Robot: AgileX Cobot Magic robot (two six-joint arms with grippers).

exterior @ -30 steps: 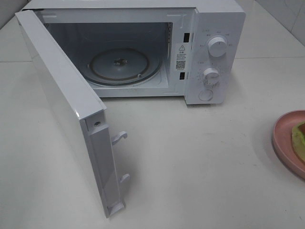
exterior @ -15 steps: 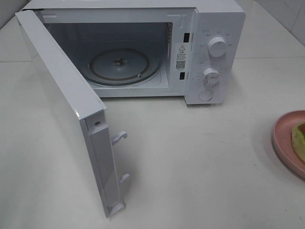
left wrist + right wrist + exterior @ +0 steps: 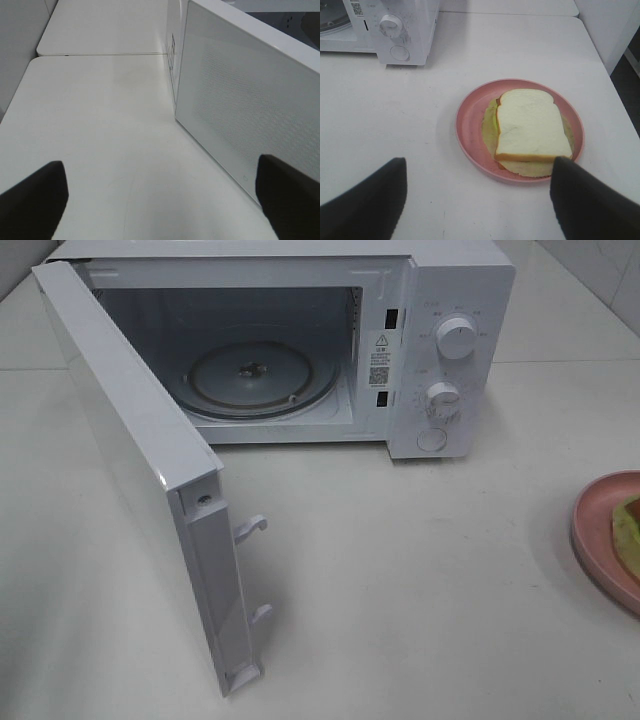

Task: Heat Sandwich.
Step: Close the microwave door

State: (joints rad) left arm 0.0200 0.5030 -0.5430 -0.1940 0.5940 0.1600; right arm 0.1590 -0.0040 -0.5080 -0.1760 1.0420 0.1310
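The sandwich (image 3: 532, 125), white bread over green and yellowish filling, lies on a round pink plate (image 3: 470, 125) on the white table. In the exterior view only a sliver of the sandwich (image 3: 628, 530) and plate (image 3: 595, 530) shows at the right edge. My right gripper (image 3: 477, 200) hovers just short of the plate, open, its dark fingers apart with nothing between them. My left gripper (image 3: 160, 200) is open and empty too, beside the outer face of the microwave door (image 3: 240, 110). Neither gripper appears in the exterior view.
The white microwave (image 3: 455, 300) stands at the back with its door (image 3: 130, 440) swung wide toward the front left. Its glass turntable (image 3: 250, 375) is bare. Two knobs and a button sit on its right panel (image 3: 440, 400). The table edge runs just right of the plate.
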